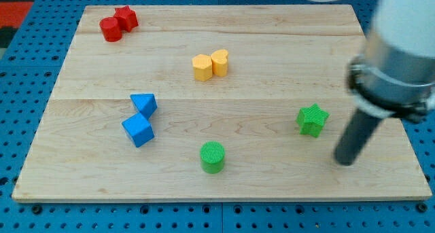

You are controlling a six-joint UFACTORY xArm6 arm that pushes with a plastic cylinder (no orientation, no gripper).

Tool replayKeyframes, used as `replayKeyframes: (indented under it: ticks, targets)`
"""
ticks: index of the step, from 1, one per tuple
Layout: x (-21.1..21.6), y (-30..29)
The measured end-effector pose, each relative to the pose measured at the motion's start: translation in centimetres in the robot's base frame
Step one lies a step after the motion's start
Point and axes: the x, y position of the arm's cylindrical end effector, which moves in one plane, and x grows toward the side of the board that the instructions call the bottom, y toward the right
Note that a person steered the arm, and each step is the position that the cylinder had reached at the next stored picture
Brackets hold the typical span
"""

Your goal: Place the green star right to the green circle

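The green star (312,119) lies on the wooden board (272,56) at the view's right. The green circle (212,157) stands lower down near the middle, well to the left of the star and a little below it. My tip (345,161) rests on the board to the lower right of the star, a short gap away and not touching it. The dark rod rises from there to the arm at the view's right edge.
A red circle (111,29) and a red star (126,18) touch at the view's top left. Two yellow blocks (202,67) (220,62) sit together at the upper middle. A blue triangle (144,104) and a blue cube (138,130) sit at the left.
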Motion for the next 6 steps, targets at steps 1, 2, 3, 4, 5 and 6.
replayKeyframes:
  ticks: [1, 2, 3, 4, 5, 6]
  targets:
    - [-5.6, 1.8]
    - [-8.4, -7.9]
    - [-3.3, -15.6]
    - [-4.8, -11.0]
    - [-5.5, -5.6]
    - [-1.9, -3.1]
